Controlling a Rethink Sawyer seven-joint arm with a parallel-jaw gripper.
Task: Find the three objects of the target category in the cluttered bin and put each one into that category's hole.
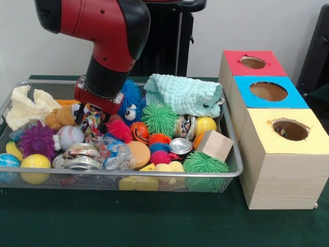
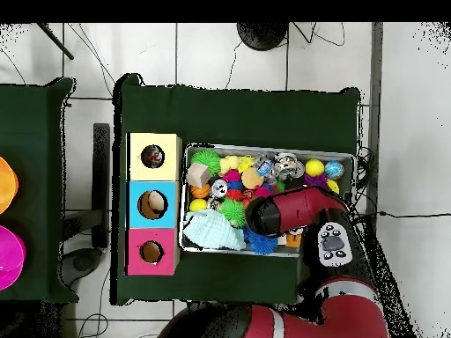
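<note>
While lowered, claw [image 1: 91, 116] among bin [image 1: 232, 149] clutter

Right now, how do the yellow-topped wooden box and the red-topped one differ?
The yellow-topped wooden box stands nearest the front-view camera; the red-topped wooden box stands farthest back. Overhead, something lies inside the yellow box's hole; the red box's hole looks dark and empty. Both have one round hole on top and sit in the same row beside the wire mesh bin.
</note>
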